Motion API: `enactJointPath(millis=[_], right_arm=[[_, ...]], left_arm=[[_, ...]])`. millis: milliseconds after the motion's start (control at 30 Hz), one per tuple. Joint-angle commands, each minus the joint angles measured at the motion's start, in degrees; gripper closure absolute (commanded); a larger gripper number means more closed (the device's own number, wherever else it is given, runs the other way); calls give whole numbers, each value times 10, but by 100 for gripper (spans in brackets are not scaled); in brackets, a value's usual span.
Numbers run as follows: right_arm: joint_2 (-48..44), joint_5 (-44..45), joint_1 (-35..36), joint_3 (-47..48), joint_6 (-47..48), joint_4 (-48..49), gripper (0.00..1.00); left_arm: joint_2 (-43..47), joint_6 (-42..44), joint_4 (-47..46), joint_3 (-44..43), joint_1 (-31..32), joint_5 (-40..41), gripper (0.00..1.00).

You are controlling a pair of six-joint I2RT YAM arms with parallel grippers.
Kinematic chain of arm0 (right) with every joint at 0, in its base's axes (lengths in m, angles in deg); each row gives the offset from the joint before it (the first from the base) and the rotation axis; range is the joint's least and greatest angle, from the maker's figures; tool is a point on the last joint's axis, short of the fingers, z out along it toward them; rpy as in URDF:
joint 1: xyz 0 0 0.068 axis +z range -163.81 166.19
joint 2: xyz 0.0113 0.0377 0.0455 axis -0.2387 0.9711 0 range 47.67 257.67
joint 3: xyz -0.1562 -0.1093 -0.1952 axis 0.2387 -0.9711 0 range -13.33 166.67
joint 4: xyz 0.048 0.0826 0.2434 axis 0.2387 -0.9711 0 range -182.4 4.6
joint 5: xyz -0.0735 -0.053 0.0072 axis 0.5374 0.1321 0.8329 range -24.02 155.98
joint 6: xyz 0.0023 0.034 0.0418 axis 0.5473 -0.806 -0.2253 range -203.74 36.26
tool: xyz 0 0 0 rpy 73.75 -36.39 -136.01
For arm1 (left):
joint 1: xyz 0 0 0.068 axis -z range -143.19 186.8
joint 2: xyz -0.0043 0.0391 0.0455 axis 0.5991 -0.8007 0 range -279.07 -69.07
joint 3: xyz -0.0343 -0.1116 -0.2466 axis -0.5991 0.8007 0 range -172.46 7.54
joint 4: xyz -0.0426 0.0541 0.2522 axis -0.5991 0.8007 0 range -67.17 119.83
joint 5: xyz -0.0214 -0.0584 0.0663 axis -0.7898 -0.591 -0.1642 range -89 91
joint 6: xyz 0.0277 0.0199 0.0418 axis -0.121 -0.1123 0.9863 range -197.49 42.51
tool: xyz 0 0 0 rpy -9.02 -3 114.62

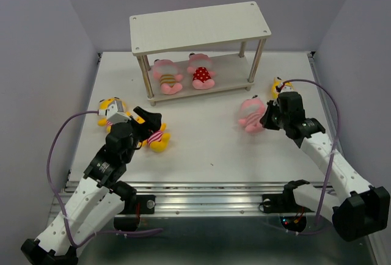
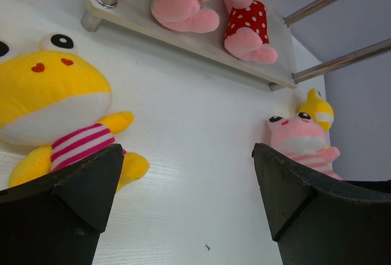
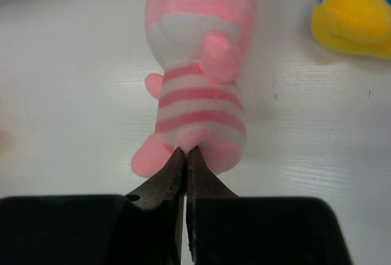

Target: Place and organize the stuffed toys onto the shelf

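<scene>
Two robot arms work among plush toys on a white counter (image 1: 195,155).
The right gripper (image 3: 185,152) is closed, its tips against the base of the pink striped toy (image 3: 198,94) held above the counter. The left gripper (image 2: 186,149) is spread wide beside a yellow toy (image 2: 55,100). Two pink toys (image 1: 168,76) lie on the shelf (image 1: 198,27), lower tier.

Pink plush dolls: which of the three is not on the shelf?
The pink-striped pink plush doll: it hangs above the white table, pinched by the right gripper. The yellow-striped doll and red-dotted doll lie on the pale wooden shelf, lower board.
</scene>
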State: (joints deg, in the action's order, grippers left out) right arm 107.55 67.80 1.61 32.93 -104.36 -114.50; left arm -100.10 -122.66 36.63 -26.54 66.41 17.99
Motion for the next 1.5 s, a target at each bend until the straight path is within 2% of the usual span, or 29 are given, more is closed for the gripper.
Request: enactJointPath(millis=[0,467,733,900,1467], right_arm=[[-17,-42,-3,58,30,44,99],[83,-89,-3,144,15,181,99],[163,-85,-3,173,-1,275,99],[225,-53,-3,200,-9,320,99],[386,-30,-3,270,-49,384,99]], left_arm=[[2,1,-12,11,0,12,1],[4,3,-13,10,0,17,1],[4,-1,-11,14,0,21,1],[-2,-2,-14,17,0,20,1],[3,-6,-5,17,0,30,1]])
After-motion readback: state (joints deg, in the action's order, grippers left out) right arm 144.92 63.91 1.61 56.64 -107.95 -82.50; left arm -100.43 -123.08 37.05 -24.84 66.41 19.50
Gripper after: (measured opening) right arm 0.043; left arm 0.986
